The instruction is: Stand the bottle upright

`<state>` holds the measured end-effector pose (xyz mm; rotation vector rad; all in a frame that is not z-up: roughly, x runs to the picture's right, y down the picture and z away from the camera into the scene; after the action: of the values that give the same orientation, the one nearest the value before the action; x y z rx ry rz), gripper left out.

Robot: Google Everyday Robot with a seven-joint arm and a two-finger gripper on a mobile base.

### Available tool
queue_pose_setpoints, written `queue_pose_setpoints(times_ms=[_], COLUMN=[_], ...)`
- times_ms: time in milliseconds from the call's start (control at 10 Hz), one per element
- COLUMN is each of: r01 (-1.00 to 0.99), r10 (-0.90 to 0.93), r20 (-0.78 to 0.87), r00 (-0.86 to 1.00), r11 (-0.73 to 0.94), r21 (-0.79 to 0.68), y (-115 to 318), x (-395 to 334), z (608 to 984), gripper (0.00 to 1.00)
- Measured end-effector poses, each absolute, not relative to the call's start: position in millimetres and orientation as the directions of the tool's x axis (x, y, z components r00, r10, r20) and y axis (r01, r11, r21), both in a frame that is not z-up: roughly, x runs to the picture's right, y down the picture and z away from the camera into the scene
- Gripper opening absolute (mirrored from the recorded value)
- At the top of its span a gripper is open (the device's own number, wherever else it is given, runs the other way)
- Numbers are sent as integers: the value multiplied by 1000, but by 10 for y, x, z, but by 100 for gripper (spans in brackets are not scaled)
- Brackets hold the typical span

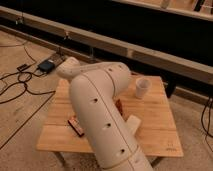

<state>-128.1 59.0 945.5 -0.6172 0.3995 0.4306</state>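
Observation:
My white arm (100,110) fills the middle of the camera view and covers part of the wooden table (155,130). Its forearm reaches right from the elbow and bends down over the table's centre, where my gripper sits behind the big link. A pale piece (132,123) pokes out at the arm's right edge; I cannot tell whether it belongs to the gripper or to the bottle. The bottle is otherwise hidden behind the arm.
A white cup (142,88) stands upright at the table's far right. A small red-brown object (76,125) lies at the front left, and another reddish bit (119,106) shows beside the arm. Cables and a dark box (46,65) lie on the floor to the left. A long dark rail runs behind.

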Motion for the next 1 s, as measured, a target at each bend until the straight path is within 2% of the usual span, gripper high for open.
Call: queue_pose_setpoints(times_ms=[400,1000], r01=[-474,-350], r10=[230,60], r20=[-486,-521], r00=[843,852], r11=[745,806], r21=[-470,-478], y=[545,396], x=[-1270,-1370], z=[9454,9479], gripper=[80,80])
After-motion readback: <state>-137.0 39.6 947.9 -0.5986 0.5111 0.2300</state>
